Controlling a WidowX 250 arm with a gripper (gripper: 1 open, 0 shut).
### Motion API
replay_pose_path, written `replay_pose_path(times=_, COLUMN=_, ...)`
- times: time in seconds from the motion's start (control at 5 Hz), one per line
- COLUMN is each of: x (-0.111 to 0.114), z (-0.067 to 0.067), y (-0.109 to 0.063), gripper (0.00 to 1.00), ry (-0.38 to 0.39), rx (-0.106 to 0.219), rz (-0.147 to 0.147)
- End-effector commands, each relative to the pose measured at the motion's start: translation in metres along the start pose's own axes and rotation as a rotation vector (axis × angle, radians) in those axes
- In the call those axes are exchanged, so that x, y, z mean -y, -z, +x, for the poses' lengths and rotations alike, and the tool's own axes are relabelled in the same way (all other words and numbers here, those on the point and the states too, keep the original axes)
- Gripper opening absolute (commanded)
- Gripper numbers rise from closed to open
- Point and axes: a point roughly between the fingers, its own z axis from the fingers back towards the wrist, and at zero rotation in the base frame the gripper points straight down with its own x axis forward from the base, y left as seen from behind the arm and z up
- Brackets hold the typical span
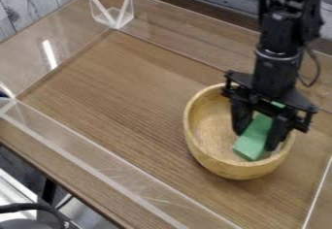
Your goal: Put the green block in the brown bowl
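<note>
- A clear acrylic wall [39, 63] rims the wood-grain tabletop [116, 87] to the left of the bowl.
- The round, thick-rimmed, light tan wooden bowl [208, 155] sits at right.
- Above the bowl's hollow, the black two-fingered gripper [266, 126] points straight down, jaws closed on the upper end of the small, flat, bright green bar [255, 141], which hangs inside the bowl's rim.
- The bar looks light, stiff and matte, unlikely to slip; pinching its flat faces suits it.
</note>
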Motion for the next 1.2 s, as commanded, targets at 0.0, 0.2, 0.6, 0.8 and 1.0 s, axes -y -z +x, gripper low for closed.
replay_pose_path(times=0.0, x=-0.015, z=0.002, y=-0.017, gripper=0.0, ry=-0.016, rx=0.071, rz=-0.006)
replay_pose_path(times=0.2, x=-0.015, z=0.002, y=-0.021, gripper=1.0, ry=-0.018, rx=0.068, rz=-0.008)
replay_pose_path(times=0.6, x=-0.019, z=-0.001, y=-0.048, gripper=1.0, ry=-0.032, rx=0.113, rz=-0.011)
replay_pose_path(times=0.8, x=-0.028, z=-0.005, y=-0.077, gripper=1.0, ry=-0.051, rx=0.166, rz=-0.014)
replay_pose_path(times=1.0, x=-0.043, z=-0.007, y=-0.105, gripper=1.0, ry=-0.083, rx=0.213, rz=-0.009)
